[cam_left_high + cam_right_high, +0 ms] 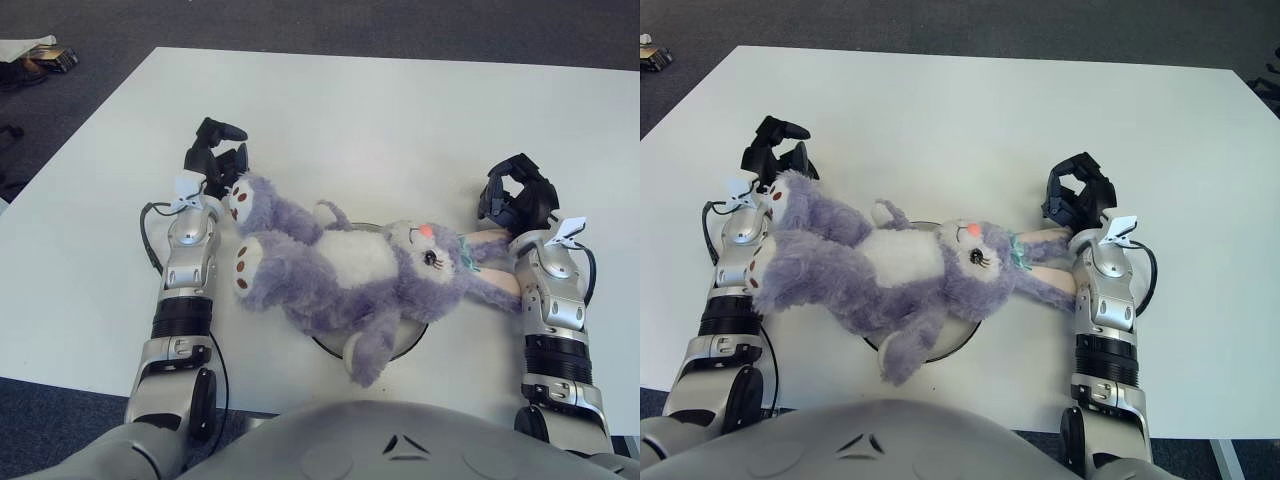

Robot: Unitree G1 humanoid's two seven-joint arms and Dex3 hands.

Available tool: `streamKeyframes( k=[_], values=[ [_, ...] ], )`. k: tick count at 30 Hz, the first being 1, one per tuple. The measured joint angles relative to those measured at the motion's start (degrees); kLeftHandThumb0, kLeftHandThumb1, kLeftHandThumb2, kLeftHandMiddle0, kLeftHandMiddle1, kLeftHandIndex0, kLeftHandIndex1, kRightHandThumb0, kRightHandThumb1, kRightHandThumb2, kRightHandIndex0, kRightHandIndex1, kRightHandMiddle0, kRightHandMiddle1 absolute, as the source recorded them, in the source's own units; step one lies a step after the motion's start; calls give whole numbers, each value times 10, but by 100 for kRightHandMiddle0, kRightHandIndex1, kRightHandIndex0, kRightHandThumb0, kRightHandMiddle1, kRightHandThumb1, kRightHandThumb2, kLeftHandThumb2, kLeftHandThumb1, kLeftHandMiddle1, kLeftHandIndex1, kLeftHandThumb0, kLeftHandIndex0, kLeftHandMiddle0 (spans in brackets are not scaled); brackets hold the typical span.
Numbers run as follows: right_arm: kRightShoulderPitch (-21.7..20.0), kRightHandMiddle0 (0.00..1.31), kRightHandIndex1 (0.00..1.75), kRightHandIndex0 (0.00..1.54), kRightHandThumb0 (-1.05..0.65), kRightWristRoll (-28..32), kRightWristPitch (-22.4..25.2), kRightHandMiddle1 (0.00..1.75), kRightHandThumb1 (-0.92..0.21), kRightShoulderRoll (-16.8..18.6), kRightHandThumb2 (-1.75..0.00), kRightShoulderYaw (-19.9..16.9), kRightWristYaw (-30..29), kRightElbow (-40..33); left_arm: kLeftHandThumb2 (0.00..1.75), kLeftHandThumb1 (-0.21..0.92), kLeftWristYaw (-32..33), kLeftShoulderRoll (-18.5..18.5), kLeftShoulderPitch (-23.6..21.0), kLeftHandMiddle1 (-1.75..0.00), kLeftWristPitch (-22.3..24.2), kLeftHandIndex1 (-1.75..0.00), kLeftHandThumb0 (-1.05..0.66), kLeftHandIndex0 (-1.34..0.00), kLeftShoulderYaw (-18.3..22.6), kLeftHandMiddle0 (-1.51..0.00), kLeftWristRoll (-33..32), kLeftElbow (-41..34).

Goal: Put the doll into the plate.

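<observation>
One purple plush rabbit doll with a white belly [345,270] sprawls on its back across a round white plate [405,345], which it almost hides; its torso and head sit over the dish while its brown-padded feet and long ears spill past the rim onto the white counter [400,120]. The placement looks essentially made. The left hand [215,155] shows beside the feet, black fingers loosely curled and gripping nothing; the right hand [1077,195] shows just above the ears, likewise curled on nothing, apparently clear of the toy.
</observation>
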Motion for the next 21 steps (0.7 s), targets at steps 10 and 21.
streamKeyframes(
  k=[10, 21],
  values=[
    [-16, 47, 175, 107, -43, -23, 0, 175, -50, -9, -109, 9, -10, 26, 87, 67, -35, 1, 7, -175, -19, -175, -39, -35, 0, -98, -14, 16],
    [-22, 47, 175, 108, -43, -33, -4, 175, -50, -12, -109, 18, -14, 35, 89, 65, -32, 1, 19, -175, 6, -175, -39, -36, -8, -98, -10, 12]
  ],
)
